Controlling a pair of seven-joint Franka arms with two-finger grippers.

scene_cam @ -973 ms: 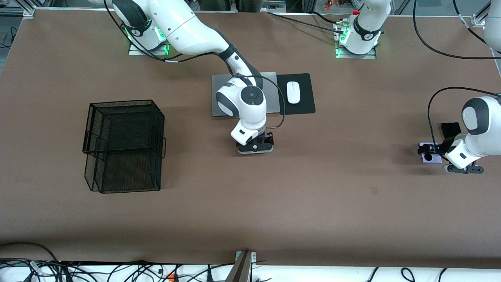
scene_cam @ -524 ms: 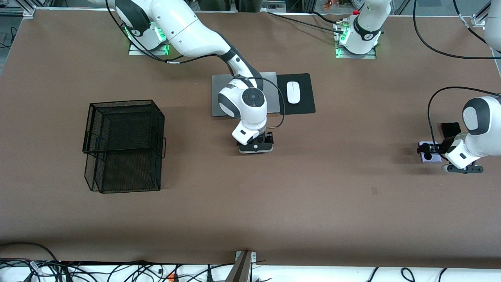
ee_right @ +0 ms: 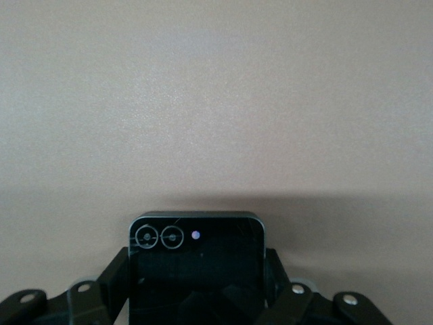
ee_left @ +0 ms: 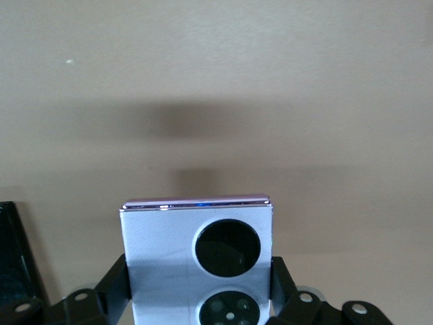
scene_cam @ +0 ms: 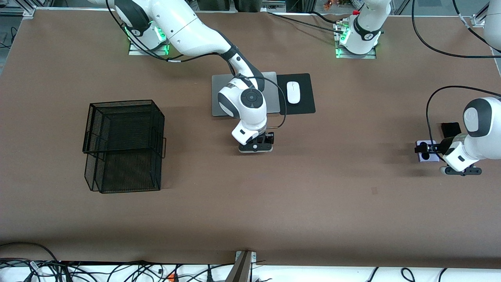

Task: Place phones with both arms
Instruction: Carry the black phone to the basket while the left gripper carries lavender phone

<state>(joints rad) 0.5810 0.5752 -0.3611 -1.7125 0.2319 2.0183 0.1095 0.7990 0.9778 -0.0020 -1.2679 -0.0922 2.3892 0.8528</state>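
My right gripper (scene_cam: 257, 145) is down at the middle of the table, just nearer the front camera than the laptop. It is shut on the small squarish black phone (ee_right: 196, 254), whose sides sit between the fingers (ee_right: 274, 274); the wrist hides this phone in the front view. At the left arm's end, my left gripper (scene_cam: 423, 150) is shut on the lilac-white phone (scene_cam: 426, 150) with two black circles (ee_left: 162, 237), held a little above the table. A long black phone (scene_cam: 450, 128) lies beside it, partly hidden by the left arm, and its edge (ee_left: 17, 257) shows in the left wrist view.
A black wire basket (scene_cam: 123, 145) stands toward the right arm's end. A grey laptop (scene_cam: 219, 94) lies closed under the right arm, with a white mouse (scene_cam: 293, 92) on a black pad (scene_cam: 305, 103) beside it.
The right gripper's fingers have shut on the small black phone. The left gripper has risen slightly with the lilac-white phone.
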